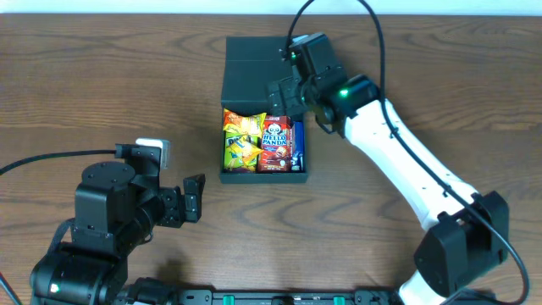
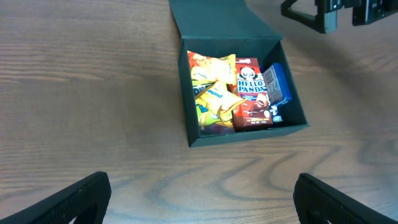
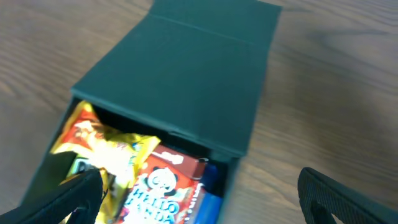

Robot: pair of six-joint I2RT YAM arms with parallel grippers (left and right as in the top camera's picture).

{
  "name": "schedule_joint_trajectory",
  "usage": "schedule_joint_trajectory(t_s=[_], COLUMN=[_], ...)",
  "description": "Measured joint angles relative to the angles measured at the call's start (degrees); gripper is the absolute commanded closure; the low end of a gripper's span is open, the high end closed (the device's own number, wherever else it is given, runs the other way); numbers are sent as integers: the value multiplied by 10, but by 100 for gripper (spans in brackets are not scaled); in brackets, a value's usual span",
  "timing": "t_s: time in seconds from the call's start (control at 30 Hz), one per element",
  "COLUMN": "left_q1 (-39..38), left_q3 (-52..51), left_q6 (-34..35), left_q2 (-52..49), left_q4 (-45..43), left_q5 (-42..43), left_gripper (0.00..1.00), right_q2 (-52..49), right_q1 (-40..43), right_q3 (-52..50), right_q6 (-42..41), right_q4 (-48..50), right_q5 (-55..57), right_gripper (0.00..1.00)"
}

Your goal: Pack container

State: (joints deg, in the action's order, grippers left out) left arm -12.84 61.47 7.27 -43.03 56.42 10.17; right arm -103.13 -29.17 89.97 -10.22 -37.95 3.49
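Roughly mid-worktop [image 1: 85, 85], toward the far side, sits the black box [image 1: 264, 177], its lid [image 3: 180, 81] folded back beyond the far edge. Inside lie yellow packets [image 1: 243, 140] at left, a red Hello Panda carton [image 1: 275, 144] in the middle and a blue packet [image 1: 297, 144] at right. The right arm [image 1: 398, 152] holds its jaws wide and empty above the box's far right; the left arm [image 1: 110, 212], near left and well apart, likewise has wide, empty jaws.

My left gripper [image 1: 191, 202] sits pulled in close to its base, fingers [image 2: 81, 196] spread wide apart. My right arm [image 1: 406, 161] stretches far forward, wrist pitched down, and the right gripper [image 1: 286, 91] is spread wide too.
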Motion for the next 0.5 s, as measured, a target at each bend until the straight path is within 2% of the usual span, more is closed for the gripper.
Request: schedule_joint_trajectory(t_s=[0.37, 0.5], left_q1=[0, 0], left_q3=[0, -2], left_q6=[2, 2], left_q2=[-1, -36], left_q4=[-77, -169], left_q5=[-16, -42], left_gripper=[5, 5], right_q2=[0, 0], right_q1=[59, 66], right_q3=[0, 0], right_q6=[0, 0], right_q4=[-9, -17], right_q5=[5, 7], right_gripper=[1, 1])
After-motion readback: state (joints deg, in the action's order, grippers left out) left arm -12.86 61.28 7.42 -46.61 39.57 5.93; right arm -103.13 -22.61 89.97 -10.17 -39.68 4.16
